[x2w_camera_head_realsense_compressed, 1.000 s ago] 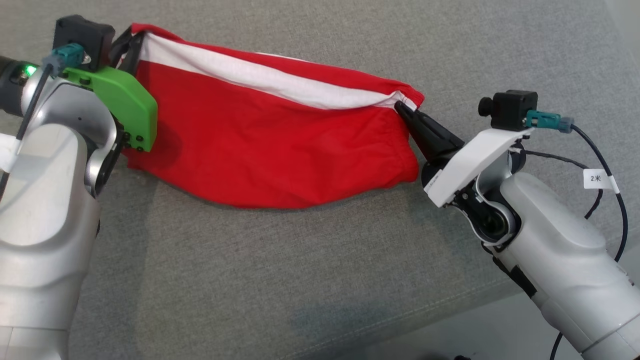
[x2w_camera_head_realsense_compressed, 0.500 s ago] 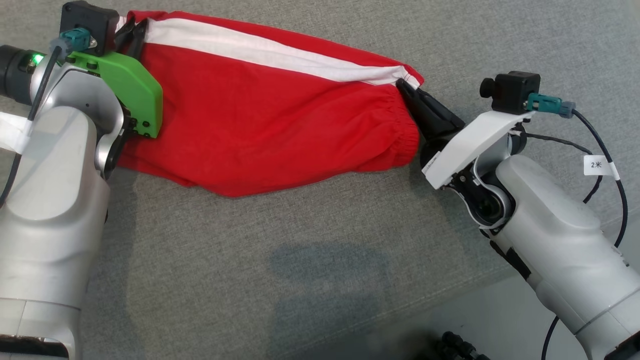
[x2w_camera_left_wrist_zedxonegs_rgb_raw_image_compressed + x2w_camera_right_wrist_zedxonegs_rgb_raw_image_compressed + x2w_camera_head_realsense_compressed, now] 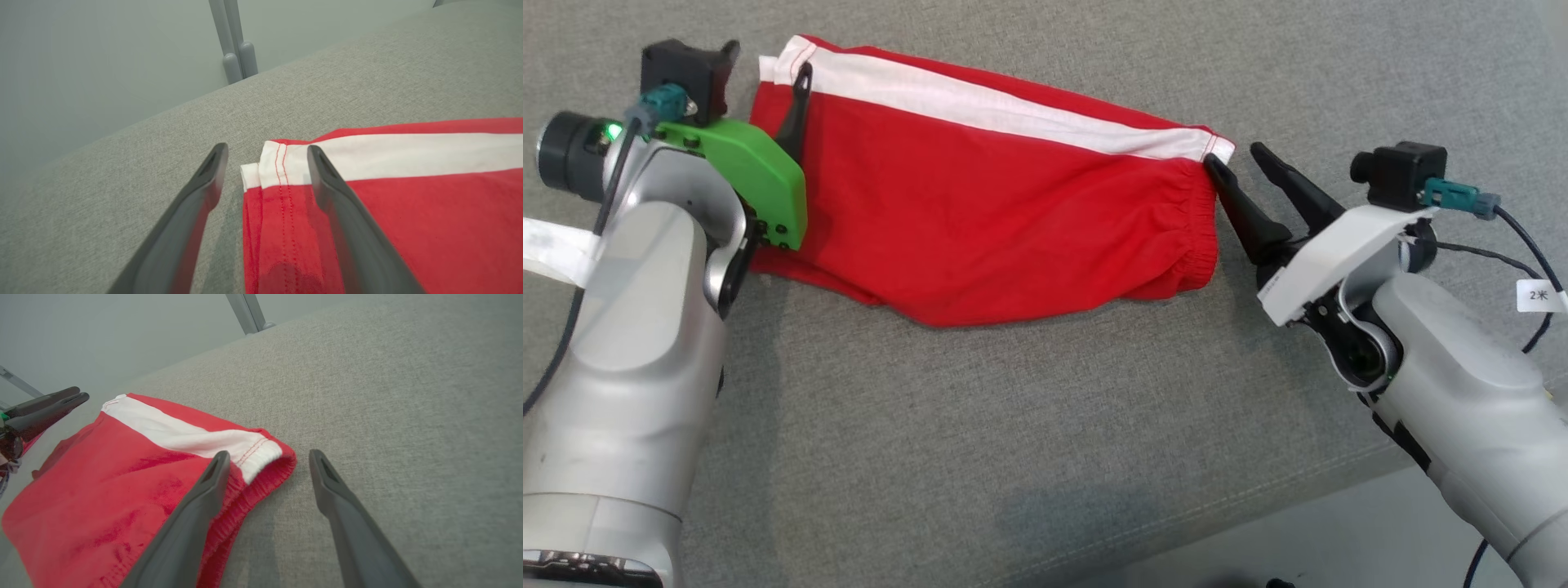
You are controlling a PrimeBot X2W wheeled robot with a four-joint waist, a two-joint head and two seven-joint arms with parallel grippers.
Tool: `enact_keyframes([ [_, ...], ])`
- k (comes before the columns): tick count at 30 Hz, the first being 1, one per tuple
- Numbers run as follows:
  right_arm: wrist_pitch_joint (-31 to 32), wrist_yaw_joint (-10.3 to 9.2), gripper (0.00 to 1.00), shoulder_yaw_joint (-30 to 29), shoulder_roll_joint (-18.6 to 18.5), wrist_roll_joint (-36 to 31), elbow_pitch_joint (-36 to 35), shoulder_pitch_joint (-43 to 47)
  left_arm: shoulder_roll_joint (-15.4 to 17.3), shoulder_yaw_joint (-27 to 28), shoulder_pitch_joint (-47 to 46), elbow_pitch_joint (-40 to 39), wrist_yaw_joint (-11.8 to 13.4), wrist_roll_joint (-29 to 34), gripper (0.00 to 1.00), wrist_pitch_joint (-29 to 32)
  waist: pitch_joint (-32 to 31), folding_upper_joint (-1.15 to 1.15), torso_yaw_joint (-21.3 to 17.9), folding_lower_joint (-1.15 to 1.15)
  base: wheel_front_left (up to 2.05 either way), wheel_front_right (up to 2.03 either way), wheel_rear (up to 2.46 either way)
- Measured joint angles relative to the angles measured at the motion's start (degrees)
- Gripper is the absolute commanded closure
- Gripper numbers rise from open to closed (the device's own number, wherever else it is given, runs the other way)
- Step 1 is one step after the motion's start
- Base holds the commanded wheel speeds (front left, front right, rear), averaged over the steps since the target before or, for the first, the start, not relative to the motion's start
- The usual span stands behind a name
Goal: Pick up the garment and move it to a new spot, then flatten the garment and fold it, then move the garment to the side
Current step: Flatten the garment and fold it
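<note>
Changed: my left gripper (image 3: 267,155) and right gripper (image 3: 1232,155), clamped on the two ends a second ago, have both let go, and the garment (image 3: 980,212) has settled with less sag.
Left gripper: jaws wide and holding nothing. They straddle the hem corner, one finger over bare cushion and the other above red cloth. I can't tell if it touches.
Right gripper: jaws wide and empty, just beside the elastic waistband (image 3: 1201,233), with one finger overlapping its edge in the wrist view.
Garment: red shorts with a white stripe (image 3: 1013,110), stretched lengthwise across the grey cushion (image 3: 1013,425) between the two arms. The near edge bulges toward me.
Step in hand: I judge the placement is done and flattening comes next.
How to do it well: I'd lift both sets of fingers straight up before moving sideways, so nothing snags the hem. Then I'd smooth from the stripe toward the near bulge.
Risk: a dragging fingertip could bunch the ends again.
</note>
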Motion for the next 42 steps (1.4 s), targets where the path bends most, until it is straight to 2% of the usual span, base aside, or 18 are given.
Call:
enact_keyframes([
  [7, -0.7, 0.0, 0.0, -0.9, -2.9, -0.1, 1.8, 5.3, -2.8, -0.2, 6.0, 4.7, 0.0, -1.9, 0.0, -0.2, -4.6, 0.0, 1.4, 0.0, 0.0, 0.0, 0.0],
  [11, -1.0, 0.0, 0.0, -1.0, -3.1, 0.2, 1.9, 7.7, -3.6, 0.1, 9.4, 7.6, 0.5, -2.8, 0.0, 0.3, -7.6, 0.0, 2.1, -0.01, 0.0, 0.0, 0.0],
  [14, -1.0, 0.0, 0.0, -1.0, -3.0, 0.6, 1.6, 10.0, -3.6, 1.4, 11.4, 9.7, 1.8, -3.7, 0.0, 0.4, -10.8, 0.0, 2.6, -0.01, 0.0, 0.0, 0.0],
  [22, -1.2, 0.0, 0.0, -0.8, -3.2, 1.2, 0.2, 12.3, -5.6, 4.1, 13.6, 11.6, 1.8, -8.4, 0.0, 1.8, -15.6, 0.0, 2.3, -0.01, 0.0, 0.0, 0.0],
  [26, -1.2, 0.0, 0.0, -0.8, -3.7, 1.2, -1.3, 12.3, -5.9, 5.1, 13.4, 11.6, 1.9, -9.7, 0.0, 1.9, -16.2, 0.0, 0.9, -0.01, 0.0, 0.0, 0.0],
  [34, -1.2, 0.0, 0.0, -0.3, -3.9, 1.2, -3.4, 12.2, -4.8, 6.0, 12.5, 13.8, 4.6, -9.6, 0.0, 3.3, -14.6, 0.0, -0.9, -0.01, 0.0, 0.0, 0.0],
  [41, -1.3, 0.0, 0.0, -1.6, -5.2, 1.1, -3.8, 12.2, -4.7, 5.8, 11.2, 15.1, 4.7, -9.6, 0.0, 3.8, -12.7, 0.0, -2.1, -0.01, 0.0, 0.0, 0.0],
  [42, -1.3, 0.0, 0.0, -1.8, -5.2, 1.1, -3.8, 12.2, -5.0, 5.8, 11.3, 15.5, 4.7, -9.6, 0.05, 3.9, -12.5, 0.0, -2.2, -0.01, 0.0, 0.0, 0.0],
])
